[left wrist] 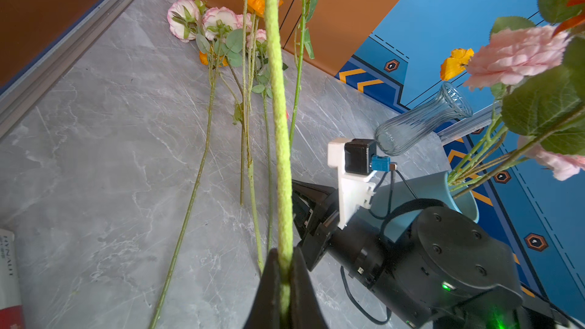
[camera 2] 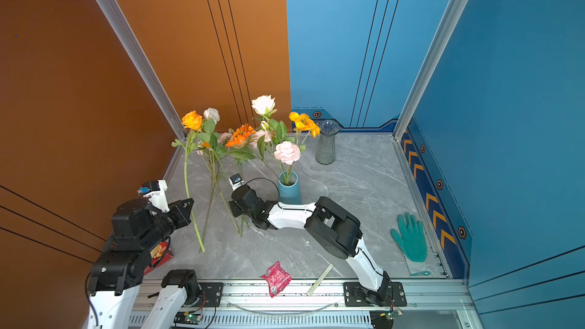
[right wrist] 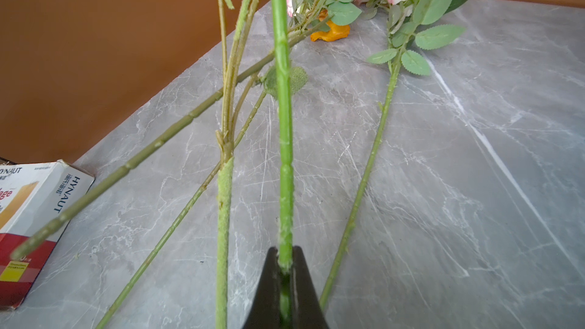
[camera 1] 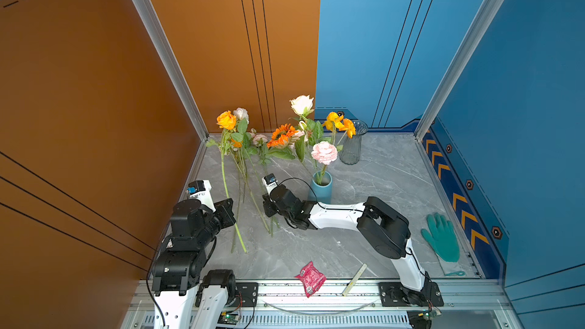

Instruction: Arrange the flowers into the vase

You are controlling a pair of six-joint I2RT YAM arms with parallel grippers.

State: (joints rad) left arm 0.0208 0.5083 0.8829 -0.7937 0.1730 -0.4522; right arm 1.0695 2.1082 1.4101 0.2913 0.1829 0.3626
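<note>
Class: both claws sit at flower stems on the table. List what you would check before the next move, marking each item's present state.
1. Left claw shut on the fuzzy stem: ok.
2. Right claw shut on the smooth stem: ok.
3. Blue vase upright, mouth partly filled with stems: ok.
4. Glass vase upright and empty: ok.
5. Held stems clear of the loose stems lying beside them: cannot tell.

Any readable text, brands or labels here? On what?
"HYNAUT": side of the white-and-red box, right wrist view.
"YNAUT": its top face, cut by the frame edge.
"lage": red letters, same face, start cut off.
Chinese characters beside "HYNAUT" and the box's yellow label: too small to read.
Print on the red packet: too small to read.
</note>
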